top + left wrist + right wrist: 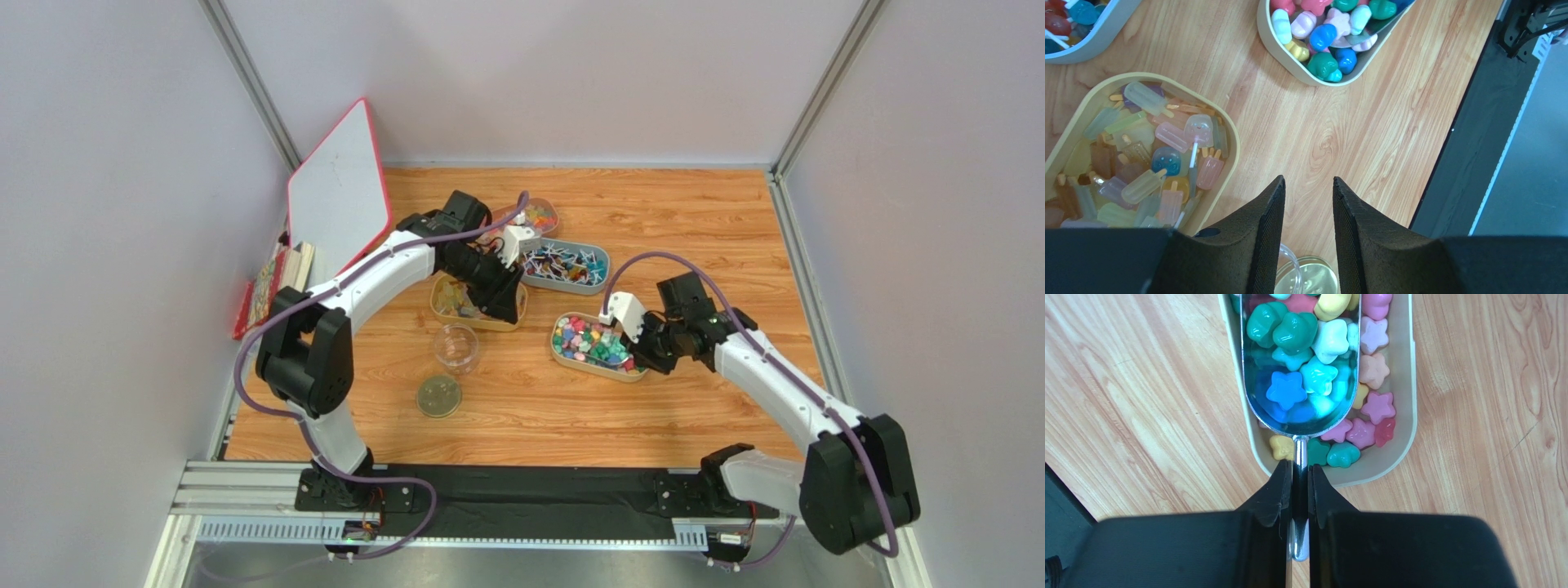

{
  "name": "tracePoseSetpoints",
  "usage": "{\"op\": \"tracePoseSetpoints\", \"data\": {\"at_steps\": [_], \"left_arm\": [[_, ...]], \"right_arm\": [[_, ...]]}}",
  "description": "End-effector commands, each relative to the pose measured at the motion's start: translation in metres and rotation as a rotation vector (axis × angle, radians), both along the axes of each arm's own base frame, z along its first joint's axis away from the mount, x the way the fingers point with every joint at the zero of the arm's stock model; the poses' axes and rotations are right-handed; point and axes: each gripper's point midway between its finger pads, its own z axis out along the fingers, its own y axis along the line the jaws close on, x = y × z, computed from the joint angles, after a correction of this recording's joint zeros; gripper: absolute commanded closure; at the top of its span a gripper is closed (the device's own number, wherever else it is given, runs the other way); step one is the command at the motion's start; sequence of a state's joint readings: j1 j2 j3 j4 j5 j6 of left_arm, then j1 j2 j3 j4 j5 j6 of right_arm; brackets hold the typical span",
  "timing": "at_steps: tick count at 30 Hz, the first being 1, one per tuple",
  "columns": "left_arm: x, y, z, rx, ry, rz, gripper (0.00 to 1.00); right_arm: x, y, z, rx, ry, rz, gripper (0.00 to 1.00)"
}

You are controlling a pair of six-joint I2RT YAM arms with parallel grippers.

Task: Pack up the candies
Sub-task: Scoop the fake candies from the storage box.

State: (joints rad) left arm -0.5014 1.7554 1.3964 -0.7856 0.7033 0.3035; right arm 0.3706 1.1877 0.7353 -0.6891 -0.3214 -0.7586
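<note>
My right gripper is shut on the thin handle of a metal scoop. The scoop's bowl holds several bright star-shaped candies, green, blue and white. It hangs over the cream oval tray, which holds more pink, yellow and green ones. In the top view this tray lies right of centre with my right gripper at its right end. My left gripper is open and empty above bare wood, beside a tan tray of pale popsicle-shaped candies.
A clear round jar and its lid stand in front of the tan tray. A grey tray of blue-white sweets and a small tray of red-orange ones lie behind. A red-edged white board leans at the back left.
</note>
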Motion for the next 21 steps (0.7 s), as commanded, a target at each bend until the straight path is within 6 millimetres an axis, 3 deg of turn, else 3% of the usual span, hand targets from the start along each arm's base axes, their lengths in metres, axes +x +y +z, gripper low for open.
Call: {"op": "tracePoseSetpoints", "data": {"at_steps": [1,9,12,14,15,16,17,18,20,21], "left_arm": [[0.011,0.007,0.032,-0.002,-0.149,-0.021,0.58],[0.025,0.026,0.047,0.054,-0.268,0.025,0.57],[0.026,0.046,0.047,0.094,-0.296,0.080,0.58],[0.030,0.069,0.051,0.130,-0.348,0.130,0.60],[0.024,0.080,0.040,0.155,-0.334,0.140,0.64],[0.023,0.095,0.045,0.166,-0.365,0.173,0.66],[0.022,0.102,0.042,0.177,-0.388,0.170,0.74],[0.012,0.111,0.028,0.201,-0.368,0.167,0.79],[0.005,0.123,0.025,0.225,-0.423,0.153,0.93],[-0.004,0.128,0.011,0.246,-0.408,0.144,0.96]], "right_arm": [[0.007,0.024,0.026,0.175,-0.135,0.049,1.00],[-0.001,0.028,0.037,0.251,-0.191,0.051,1.00],[-0.002,0.027,0.046,0.245,-0.210,0.063,1.00],[0.003,0.029,0.063,0.254,-0.239,0.075,1.00],[0.005,0.031,0.068,0.257,-0.239,0.080,1.00],[0.008,0.034,0.081,0.267,-0.250,0.087,1.00],[0.011,0.036,0.088,0.270,-0.252,0.093,1.00],[0.012,0.039,0.092,0.272,-0.246,0.102,1.00],[0.017,0.045,0.102,0.264,-0.234,0.122,1.00],[0.020,0.046,0.105,0.261,-0.239,0.121,1.00]]}}
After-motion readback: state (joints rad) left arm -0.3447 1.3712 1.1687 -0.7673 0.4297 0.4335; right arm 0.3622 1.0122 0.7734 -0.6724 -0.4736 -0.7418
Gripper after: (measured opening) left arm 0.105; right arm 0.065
